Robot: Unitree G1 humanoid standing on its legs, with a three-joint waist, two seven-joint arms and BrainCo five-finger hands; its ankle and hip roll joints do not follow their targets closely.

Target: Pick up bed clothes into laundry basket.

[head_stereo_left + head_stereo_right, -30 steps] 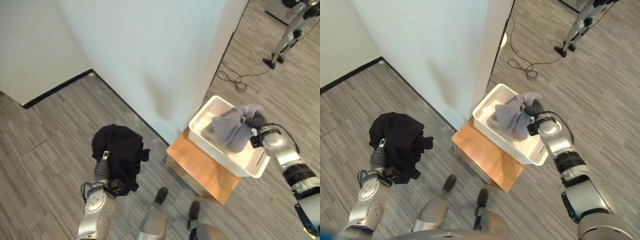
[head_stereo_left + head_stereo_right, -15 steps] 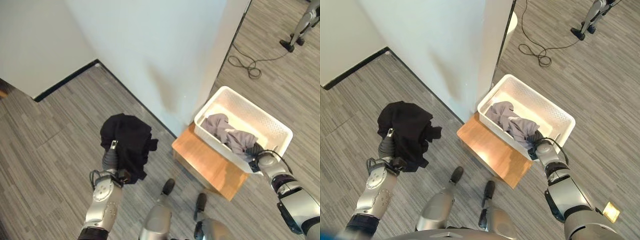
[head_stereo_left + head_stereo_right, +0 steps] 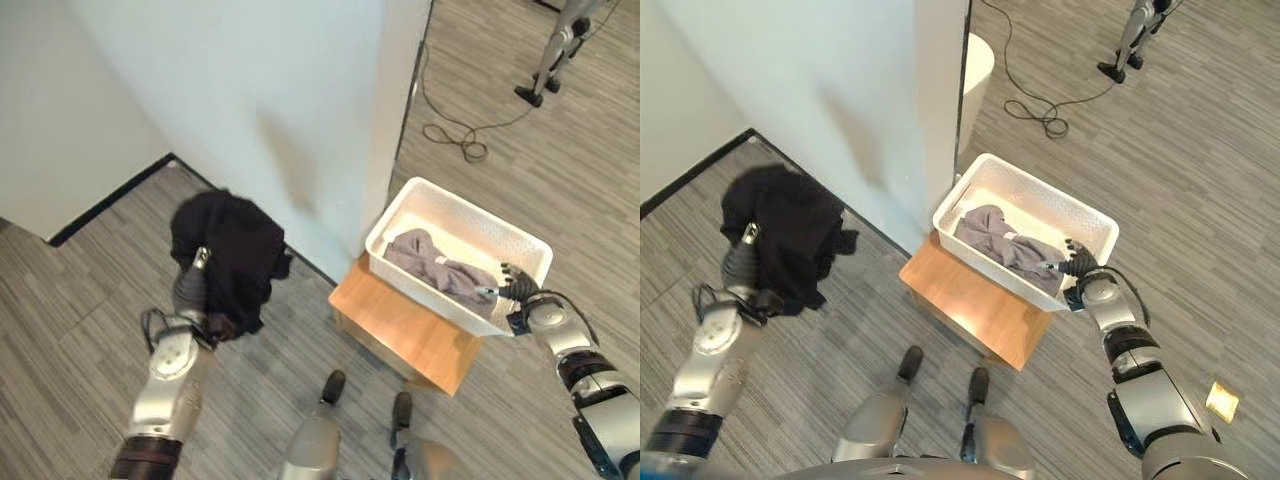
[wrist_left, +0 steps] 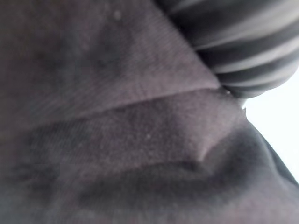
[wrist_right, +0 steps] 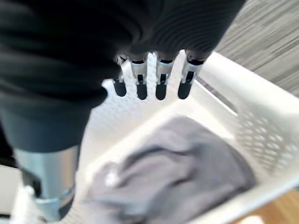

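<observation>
A white perforated laundry basket (image 3: 470, 208) stands on a low wooden stool (image 3: 400, 328). A grey garment (image 3: 432, 268) lies crumpled inside it, also seen as the grey garment (image 5: 177, 172) in the right wrist view. My right hand (image 3: 516, 290) hovers at the basket's near right corner, open, its fingers (image 5: 149, 86) straight and holding nothing. At the left my left hand (image 3: 190, 292) is raised with a black garment (image 3: 228, 250) bunched over it. The cloth (image 4: 117, 140) hides that hand's fingers.
A white wall and pillar (image 3: 300, 100) rise just behind the basket and the stool. Grey plank floor (image 3: 70, 330) lies all around. A loose cable (image 3: 455, 135) and another robot's legs (image 3: 555, 55) are at the far right. A small yellow thing (image 3: 1220, 400) lies on the floor.
My right hand has let go of the grey garment, which now lies in the basket, and has drawn back to the near right corner. The camera has shifted. The left hand still holds the black garment up.
</observation>
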